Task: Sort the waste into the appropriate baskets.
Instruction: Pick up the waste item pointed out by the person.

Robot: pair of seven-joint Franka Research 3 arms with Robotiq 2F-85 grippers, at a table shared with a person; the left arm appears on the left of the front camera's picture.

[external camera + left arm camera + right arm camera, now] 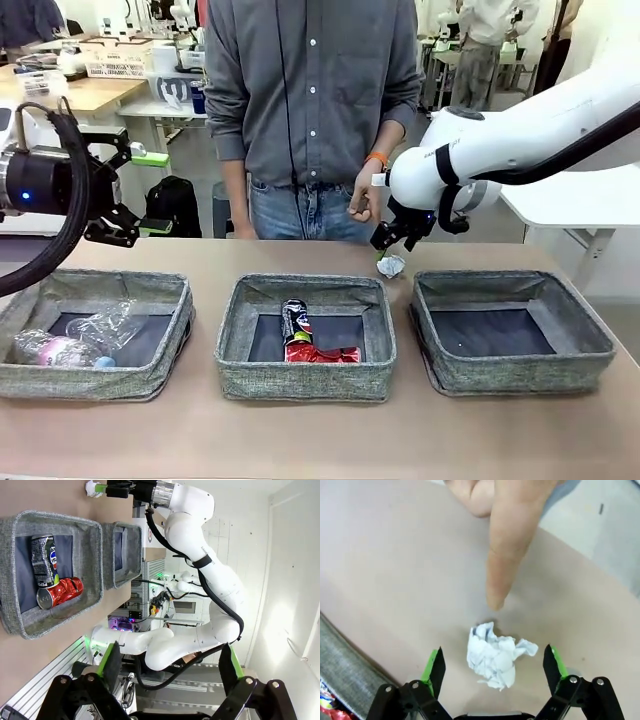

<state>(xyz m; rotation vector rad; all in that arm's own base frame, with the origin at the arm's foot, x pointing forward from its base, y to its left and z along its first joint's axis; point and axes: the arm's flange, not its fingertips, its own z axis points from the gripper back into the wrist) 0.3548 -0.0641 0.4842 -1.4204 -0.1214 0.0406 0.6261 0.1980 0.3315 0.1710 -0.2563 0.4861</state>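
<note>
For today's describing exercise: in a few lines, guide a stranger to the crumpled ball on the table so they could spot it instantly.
Find the middle basket and the right basket; just behind the gap between them lies the crumpled ball on the bare tabletop, under the open right gripper. A finger points at it. It alone sits outside the baskets.

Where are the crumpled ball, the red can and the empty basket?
Crumpled ball (pixel 496 661), right wrist view, middle of the wad.
Red can (pixel 60 591), left wrist view, on its side wall.
Empty basket (pixel 596 352), front view, right-hand rim.
</note>
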